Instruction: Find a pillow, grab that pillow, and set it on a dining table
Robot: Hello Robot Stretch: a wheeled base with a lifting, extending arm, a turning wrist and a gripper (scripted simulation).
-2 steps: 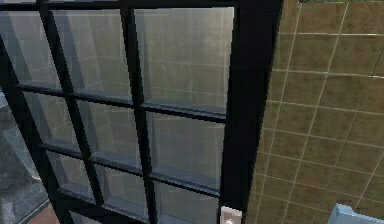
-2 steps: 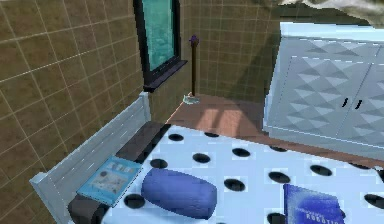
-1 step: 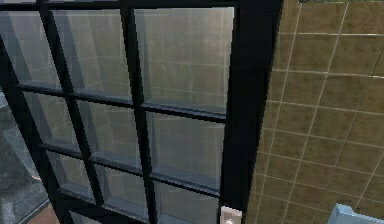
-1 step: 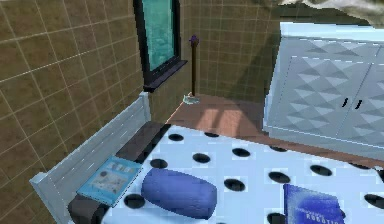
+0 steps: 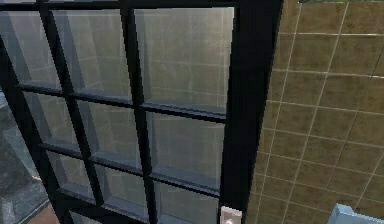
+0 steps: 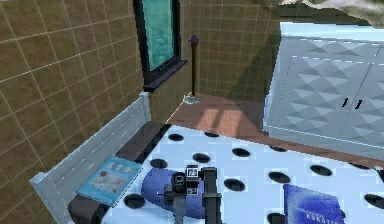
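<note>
Closest to the lens in the arm side view is my arm [image 6: 212, 205], coming up from the bottom edge, with the claw [image 6: 177, 203] at its far end over the bed [image 6: 260, 165]. No clue how wide the claw is, the fingers just don't give that away. A blue lump [image 6: 152, 186] lies on the bed right at the claw, so I can't tell if I've got hold of anything either. It could be a pillow, but I honestly can't say.

The one that looks more like a book [image 6: 315, 205] is square and dark blue, lying at the bed's near edge toward the right, well apart from the claw. The cover is white with black dots. At the bed's left edge there's a light-blue book [image 6: 110, 180], just inside the white board [image 6: 90, 150]. Past the bed's far edge there's reddish floor [image 6: 225, 115], a white cabinet [image 6: 330, 85] on the right, and a thin pole lamp [image 6: 192, 65] beside a dark-framed window [image 6: 160, 40] in the tiled wall [image 6: 60, 80].

In the forward view I'm nose-up against a big black-framed pane grid [image 5: 140, 90], with tan tiles [image 5: 320, 110] to its right. A light-blue corner [image 5: 355, 213] pokes in at the bottom right, no idea of what.
</note>
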